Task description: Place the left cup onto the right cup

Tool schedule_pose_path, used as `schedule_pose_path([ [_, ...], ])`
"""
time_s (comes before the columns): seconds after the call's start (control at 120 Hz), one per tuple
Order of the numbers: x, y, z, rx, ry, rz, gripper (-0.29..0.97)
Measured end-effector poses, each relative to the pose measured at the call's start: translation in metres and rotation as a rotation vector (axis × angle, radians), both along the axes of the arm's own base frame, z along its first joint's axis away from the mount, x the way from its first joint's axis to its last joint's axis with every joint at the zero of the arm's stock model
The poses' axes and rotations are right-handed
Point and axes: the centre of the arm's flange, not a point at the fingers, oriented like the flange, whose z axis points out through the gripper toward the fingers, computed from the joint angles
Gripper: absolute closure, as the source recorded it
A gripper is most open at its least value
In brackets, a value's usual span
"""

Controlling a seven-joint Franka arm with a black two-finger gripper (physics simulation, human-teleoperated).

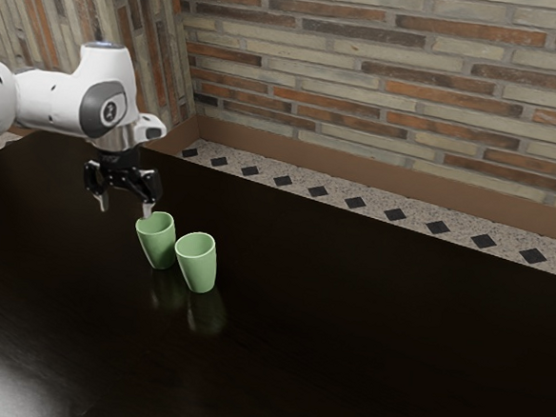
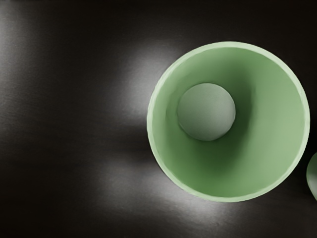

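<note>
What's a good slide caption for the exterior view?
Open gripper poised over the left green cup, right green cup upright beside it on the dark table.

The left cup (image 1: 156, 239) and the right cup (image 1: 196, 260), at its four o'clock, are plain pale mint green. The table (image 1: 363, 358) is glossy near-black. The arm (image 1: 62, 93) is white and the gripper (image 1: 125, 205) black. The wall (image 1: 383, 73) has red, tan and grey bricks, and the speckled ledge (image 1: 416, 211) carries black diamonds.

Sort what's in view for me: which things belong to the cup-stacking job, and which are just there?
Job:
gripper, open
green cup just below it
second green cup beside that one, toward the exterior view's right

Just there:
dark table
brick wall
tiled strip behind the table
</note>
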Motion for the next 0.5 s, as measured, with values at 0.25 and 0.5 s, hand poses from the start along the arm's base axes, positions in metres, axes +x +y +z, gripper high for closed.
schedule_pose_path([
  [0.25, 0.006, 0.005, -0.013, -0.001, -0.014, 0.004, 0.00],
  [0.5, 0.012, 0.011, -0.023, 0.008, -0.035, -0.007, 0.00],
])
